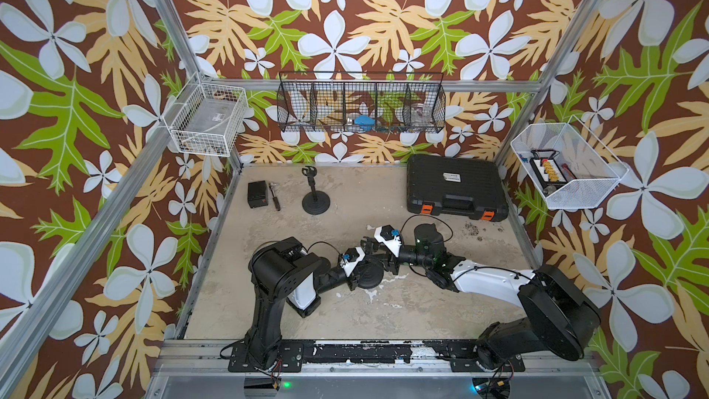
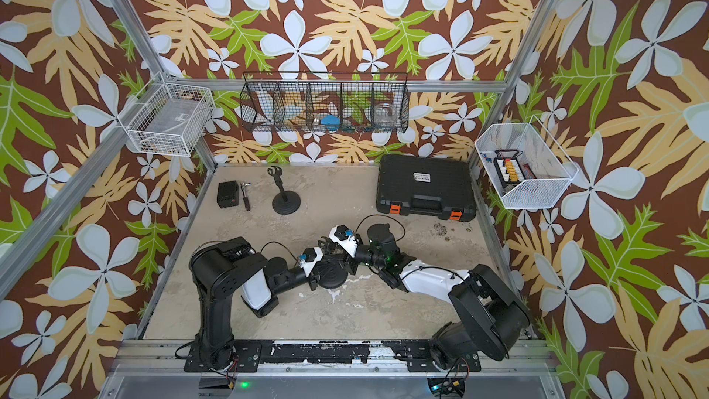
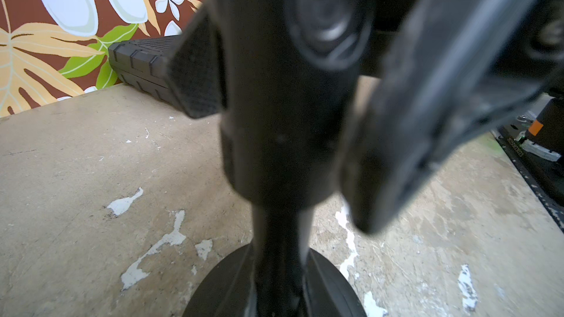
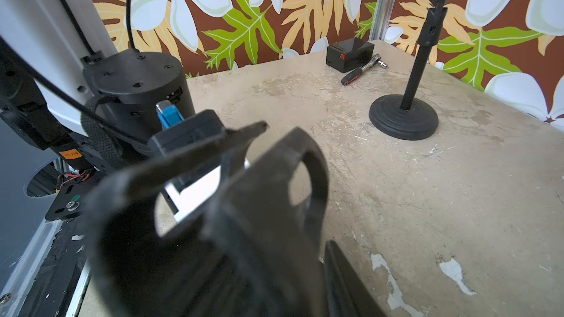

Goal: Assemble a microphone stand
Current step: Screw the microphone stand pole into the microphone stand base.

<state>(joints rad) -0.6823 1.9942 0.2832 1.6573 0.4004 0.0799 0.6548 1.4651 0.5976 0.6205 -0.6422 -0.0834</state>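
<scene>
In both top views my two arms meet over the middle of the table (image 1: 422, 308). The left gripper (image 1: 358, 268) reaches in low over a round base (image 1: 374, 280) that sits near the front centre. The right gripper (image 1: 367, 243) comes in just behind it from the other side. A finished stand (image 1: 315, 201) is well apart at the back, and a tool case (image 1: 456, 188) lies at the back right.

In the left wrist view the left gripper is clamped narrow on the pole (image 3: 283, 102). One textured finger pad (image 3: 195, 83) presses on each side of its thick collar. The pole runs down into the round base and looks upright.

In the right wrist view a mic clip (image 4: 274, 196) fills the foreground, blurred and very close to the camera. I cannot tell whether the right gripper's jaws are closed on it or only around it. Beyond it I see a black box (image 4: 349, 53) with a ratchet (image 4: 361, 70) just beside it.

I judge the step to be seating the mic clip on top of the pole. To do it well I want the left grip firm and motionless, so the round base does not skate on the table. I would line the clip's socket up with the pole's axis before pressing or turning. I would go gently, because a tilted start will likely bind or cross-thread. I would also watch that the two grippers, so near each other, do not knock together.
</scene>
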